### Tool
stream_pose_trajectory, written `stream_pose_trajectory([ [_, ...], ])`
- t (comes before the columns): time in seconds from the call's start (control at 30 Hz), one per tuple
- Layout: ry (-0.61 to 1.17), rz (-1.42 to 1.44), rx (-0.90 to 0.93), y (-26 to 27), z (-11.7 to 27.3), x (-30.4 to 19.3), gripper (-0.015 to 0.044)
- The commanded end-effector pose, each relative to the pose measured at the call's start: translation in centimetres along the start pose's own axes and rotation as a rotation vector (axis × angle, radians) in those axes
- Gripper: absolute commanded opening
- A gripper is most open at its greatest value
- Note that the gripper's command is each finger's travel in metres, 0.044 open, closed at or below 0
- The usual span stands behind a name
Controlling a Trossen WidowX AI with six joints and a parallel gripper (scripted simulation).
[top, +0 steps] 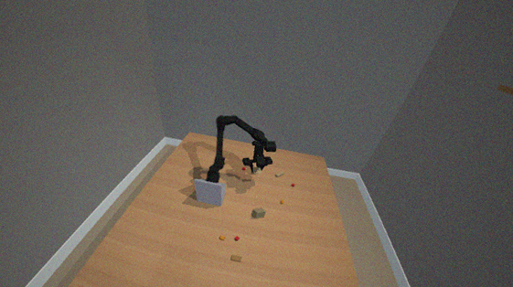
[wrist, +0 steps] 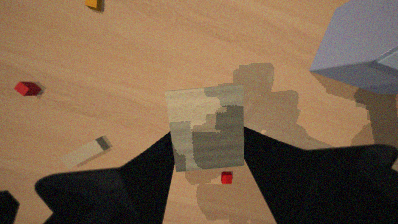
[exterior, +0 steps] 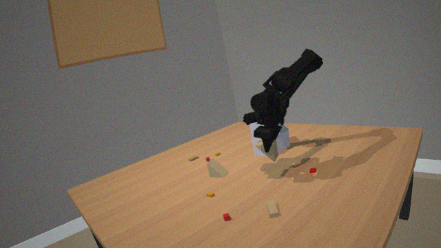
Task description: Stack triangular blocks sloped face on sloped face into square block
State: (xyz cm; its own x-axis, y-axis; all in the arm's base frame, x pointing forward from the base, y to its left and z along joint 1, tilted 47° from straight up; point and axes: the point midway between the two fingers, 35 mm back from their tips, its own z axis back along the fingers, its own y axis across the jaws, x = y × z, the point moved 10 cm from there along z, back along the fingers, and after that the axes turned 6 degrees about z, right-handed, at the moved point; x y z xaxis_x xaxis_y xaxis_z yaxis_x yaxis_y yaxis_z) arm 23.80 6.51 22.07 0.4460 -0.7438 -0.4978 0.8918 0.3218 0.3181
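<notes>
One triangular block (top: 258,213) (exterior: 216,169) rests on the table (top: 163,242) (exterior: 155,193), its sloped face turned up, apart from the arm. My gripper (top: 259,169) (exterior: 269,146) (wrist: 205,130) is shut on the other triangular block (exterior: 273,151) (wrist: 207,112), one finger at each end. The held block hangs above the table, a corner pointing down in the exterior view, its shadow on the wood below. In the wrist view a flat, partly shaded face of it shows between the fingers. The lower block is not in the wrist view.
A pale lilac box (top: 210,192) (exterior: 286,138) (wrist: 355,40) stands near the arm's base. Small red cubes (top: 293,185) (exterior: 227,217) (wrist: 226,177), orange pieces (top: 282,202) (exterior: 210,195) (wrist: 94,4) and a pale oblong block (top: 279,175) (exterior: 272,209) (wrist: 86,152) lie scattered. A brown piece (top: 236,258) (exterior: 193,158) lies farther off.
</notes>
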Motion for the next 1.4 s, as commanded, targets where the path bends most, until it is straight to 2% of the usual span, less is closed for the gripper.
stream_pose_trajectory([
  [0.0,-0.011,-0.012,-0.003,0.1,0.1,1.7,0.0],
  [0.57,-0.02,-0.028,-0.013,-1.0,0.8,9.8,0.0],
  [1.13,0.005,-0.006,-0.001,-4.6,1.3,17.6,0.0],
  [1.37,0.01,0.001,0.004,-5.0,0.2,18.6,0.0],
])
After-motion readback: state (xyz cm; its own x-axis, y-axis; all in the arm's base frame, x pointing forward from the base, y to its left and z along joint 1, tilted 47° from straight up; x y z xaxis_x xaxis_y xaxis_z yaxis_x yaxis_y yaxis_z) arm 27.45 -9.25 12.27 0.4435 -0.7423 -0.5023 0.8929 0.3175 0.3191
